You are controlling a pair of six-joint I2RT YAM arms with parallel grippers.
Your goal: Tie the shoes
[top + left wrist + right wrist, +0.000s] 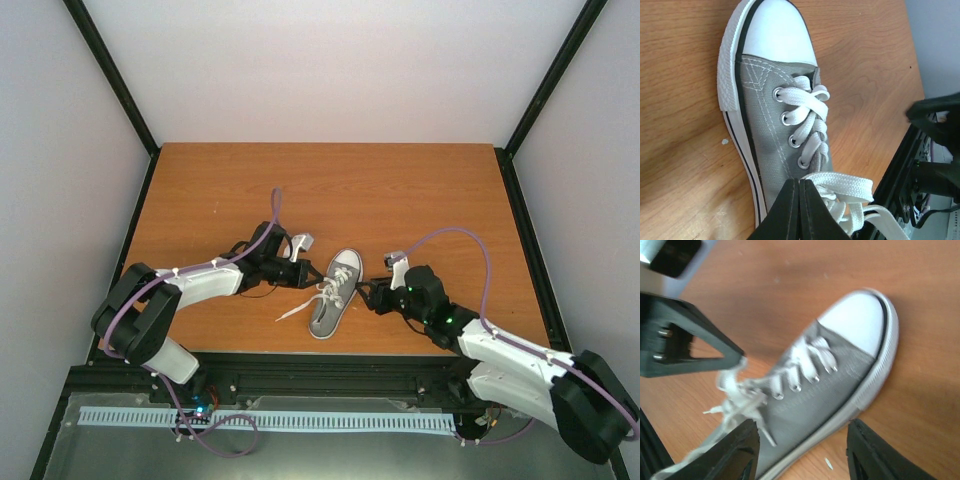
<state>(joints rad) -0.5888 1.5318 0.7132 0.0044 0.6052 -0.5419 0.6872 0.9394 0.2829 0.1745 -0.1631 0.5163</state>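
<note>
The grey shoe [335,295] lies on the wooden table between both arms, its white toe cap pointing away. In the left wrist view the shoe [767,115] fills the middle, and my left gripper [799,181] is shut over the top eyelets, pinching a loop of white lace [845,184] at its tips. From above, the left gripper [311,278] sits at the shoe's left side. My right gripper [371,293] stands open just to the right of the shoe. In its wrist view the right gripper [804,424] is beside the shoe [840,370] with nothing held; tangled laces [735,390] lie near its left finger.
A loose lace end [292,313] trails left onto the table [400,190]. The black frame rail [330,370] runs along the near table edge, close behind the heel. Black posts and pale walls enclose the sides and the back.
</note>
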